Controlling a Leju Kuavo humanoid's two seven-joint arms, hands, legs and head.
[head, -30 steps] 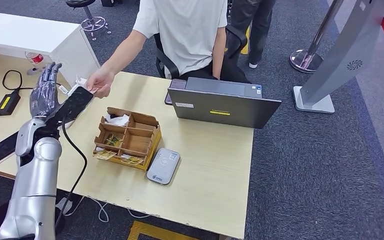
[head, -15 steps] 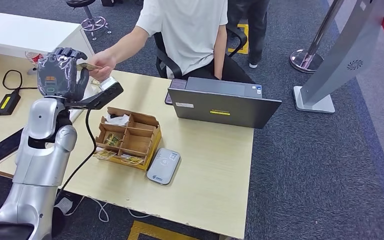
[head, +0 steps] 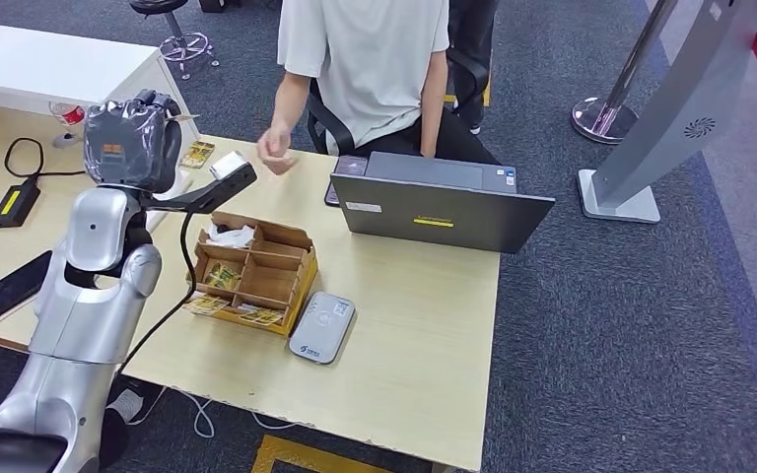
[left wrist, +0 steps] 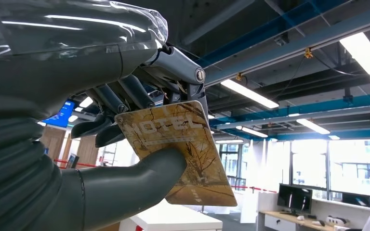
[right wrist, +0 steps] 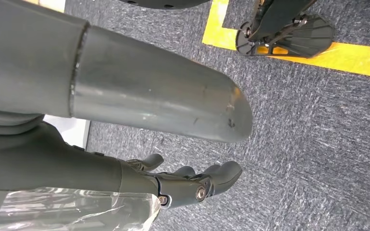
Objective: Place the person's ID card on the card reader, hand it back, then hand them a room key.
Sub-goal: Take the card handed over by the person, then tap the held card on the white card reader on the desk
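the card reader (head: 321, 327), a grey rounded pad, lies flat on the wooden surface (head: 424, 345) near its front edge, nothing resting on it. just beside it, toward the robot's left, stands a cardboard organiser (head: 253, 271) split into compartments, with patterned cards in the front slots and crumpled white paper in a back one. past these, an open laptop (head: 441, 202) sits with its lid's back toward the robot.

the left hand (head: 130, 141), wrapped in clear plastic, is raised above the surface's left part. in the left wrist view the left hand pinches a gold marbled card printed "hotel" (left wrist: 180, 149) between the thick thumb and the darker fingers (left wrist: 125, 94), the card standing out beyond them. a second patterned card (head: 197, 154) lies on the surface just past that hand.

the right hand (right wrist: 192, 185) hangs low over grey carpet (right wrist: 308, 144), fingers loosely apart and holding nothing.

across the surface a person in a pale shirt (head: 365, 59) sits on a dark chair, one hand (head: 276, 156) loosely closed above the far edge, well apart from the left hand.
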